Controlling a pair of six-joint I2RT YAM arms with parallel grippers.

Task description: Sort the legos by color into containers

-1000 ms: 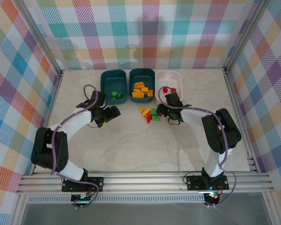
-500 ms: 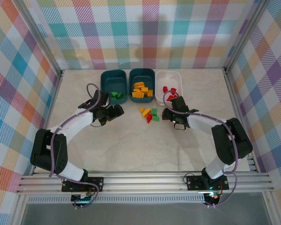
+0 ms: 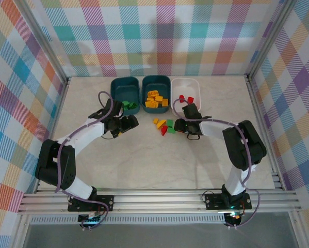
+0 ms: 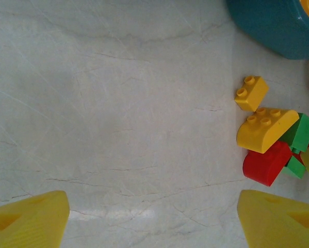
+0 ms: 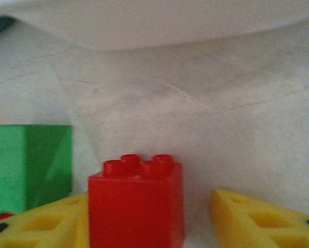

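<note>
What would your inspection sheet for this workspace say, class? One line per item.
Surface: pale marbled table.
Job's things: green legos in left teal tub, yellow legos in middle teal tub, red legos in white tub; mixed loose pile in front.
Clutter: nothing seen.
Grippers: left gripper open over table; right gripper open around a red brick.
Cables: cables loop along both arms.
Surroundings: plaid walls, metal frame.

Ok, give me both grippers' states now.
Left gripper: open, empty.
Right gripper: open around a red brick, gap on one side, not yet gripped.
</note>
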